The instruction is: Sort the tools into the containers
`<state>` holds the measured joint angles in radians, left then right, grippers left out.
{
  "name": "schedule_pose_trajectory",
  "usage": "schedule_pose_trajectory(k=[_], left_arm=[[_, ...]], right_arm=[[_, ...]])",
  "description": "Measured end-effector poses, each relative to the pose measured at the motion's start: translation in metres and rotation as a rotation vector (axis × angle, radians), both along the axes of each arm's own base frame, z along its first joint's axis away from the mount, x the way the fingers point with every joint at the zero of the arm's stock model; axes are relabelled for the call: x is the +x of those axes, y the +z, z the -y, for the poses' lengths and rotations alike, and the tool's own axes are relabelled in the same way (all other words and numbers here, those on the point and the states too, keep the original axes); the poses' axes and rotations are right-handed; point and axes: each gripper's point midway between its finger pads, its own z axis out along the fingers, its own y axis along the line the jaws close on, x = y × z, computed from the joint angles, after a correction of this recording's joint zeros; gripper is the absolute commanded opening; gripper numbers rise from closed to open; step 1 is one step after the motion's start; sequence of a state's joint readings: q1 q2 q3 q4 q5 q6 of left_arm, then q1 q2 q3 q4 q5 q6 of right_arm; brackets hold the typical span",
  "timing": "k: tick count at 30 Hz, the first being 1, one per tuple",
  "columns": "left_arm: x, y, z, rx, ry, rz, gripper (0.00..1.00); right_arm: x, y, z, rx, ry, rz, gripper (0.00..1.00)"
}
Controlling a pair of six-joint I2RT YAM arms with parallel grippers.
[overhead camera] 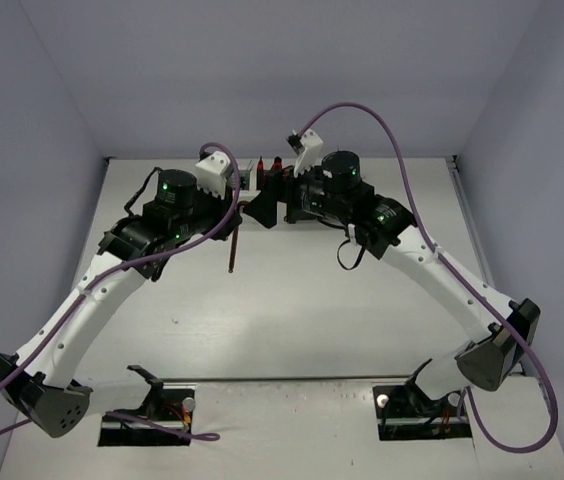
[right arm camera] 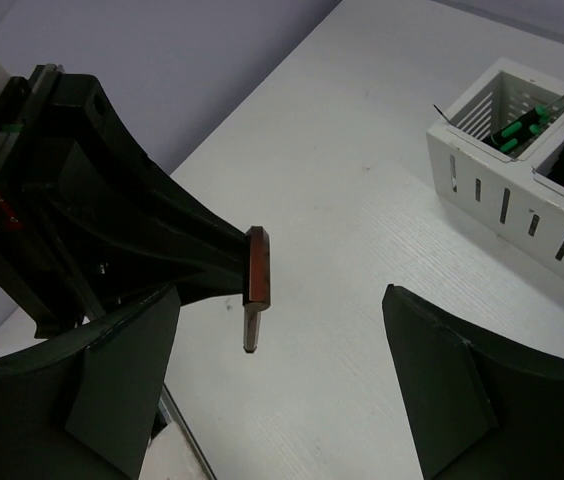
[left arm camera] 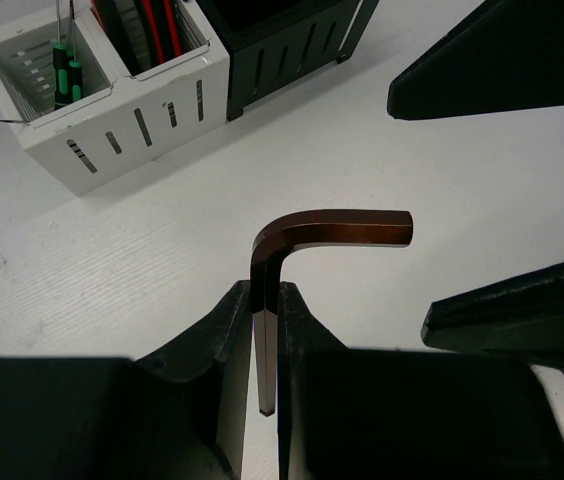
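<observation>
We are pinching the dark hex key (left arm camera: 332, 226) by its long arm between our left fingers (left arm camera: 217, 335), its short arm sticking out ahead of them. We are holding our right fingers (right arm camera: 452, 370) spread, facing that key without touching it, the white container (left arm camera: 112, 130) lying beyond

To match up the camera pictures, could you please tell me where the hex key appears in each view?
Top external: hex key, a thin dark rod just left of centre.
Left wrist: centre, clamped in the left gripper.
Right wrist: left of centre.
Shared landmark: white container, top left for the left wrist, top right for the right wrist.
</observation>
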<state>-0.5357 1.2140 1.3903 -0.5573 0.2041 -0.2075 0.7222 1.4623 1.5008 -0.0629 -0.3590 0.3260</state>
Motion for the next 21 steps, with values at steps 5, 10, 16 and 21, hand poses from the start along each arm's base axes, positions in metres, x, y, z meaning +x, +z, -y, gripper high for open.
schedule_pose_trajectory(k=[5, 10, 16, 21], left_arm=[[0.002, -0.001, -0.002, 0.018, 0.009, 0.012, 0.0], [0.0, -0.001, 0.001, 0.027, -0.004, 0.02, 0.0], [0.0, -0.001, 0.002, 0.036, -0.005, 0.023, 0.0], [0.001, -0.003, 0.005, 0.05, -0.007, 0.028, 0.0]], right_arm=[[0.002, -0.003, -0.004, 0.0, -0.004, -0.016, 0.66], [0.007, -0.013, -0.008, -0.014, -0.009, -0.034, 0.52], [0.013, -0.02, -0.014, -0.024, -0.005, -0.044, 0.32], [0.01, -0.017, -0.02, -0.018, 0.014, -0.038, 0.02]])
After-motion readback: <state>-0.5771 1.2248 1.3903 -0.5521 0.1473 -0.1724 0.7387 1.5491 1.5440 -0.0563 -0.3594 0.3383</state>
